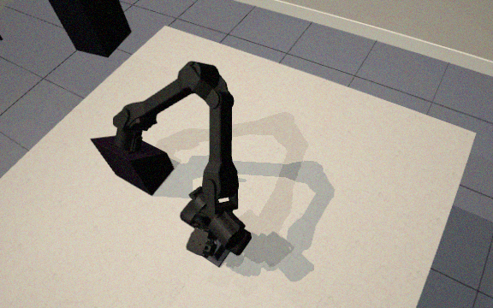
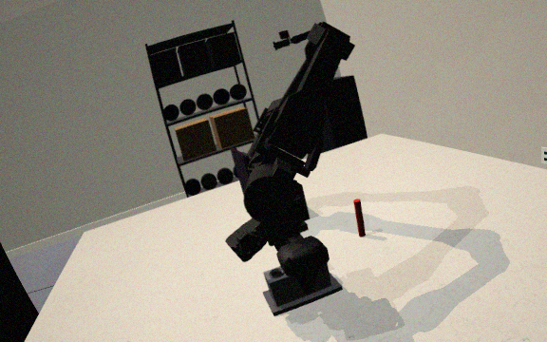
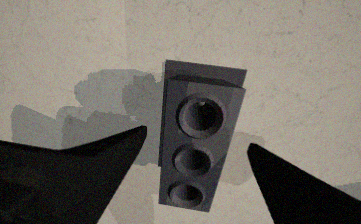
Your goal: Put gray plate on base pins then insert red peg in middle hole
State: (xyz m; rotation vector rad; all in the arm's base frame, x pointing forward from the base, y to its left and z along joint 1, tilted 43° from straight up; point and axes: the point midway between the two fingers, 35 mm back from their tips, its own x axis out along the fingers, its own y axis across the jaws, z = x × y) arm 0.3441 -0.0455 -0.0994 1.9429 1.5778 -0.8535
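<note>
The gray plate (image 2: pixel 285 291) (image 3: pixel 220 147), a thick block with three holes in a row, sits on the flat base (image 2: pixel 304 298) (image 3: pixel 206 71) and looks level in the exterior view. The base's pins are hidden under it. My gripper (image 3: pixel 196 139) is open around the plate, with one finger on each side and a gap to both. The red peg (image 2: pixel 359 218) stands upright on the table, away from the plate and beyond it in the exterior view. It cannot be seen in the top view, where the arm blocks the view.
The arm's dark wedge-shaped mount (image 1: pixel 150 171) stands on the pale table top (image 1: pixel 358 171). The arm arches from it over to the plate, and its shadows fall across the table beside the peg. A shelf rack (image 2: pixel 168 124) stands beyond the table.
</note>
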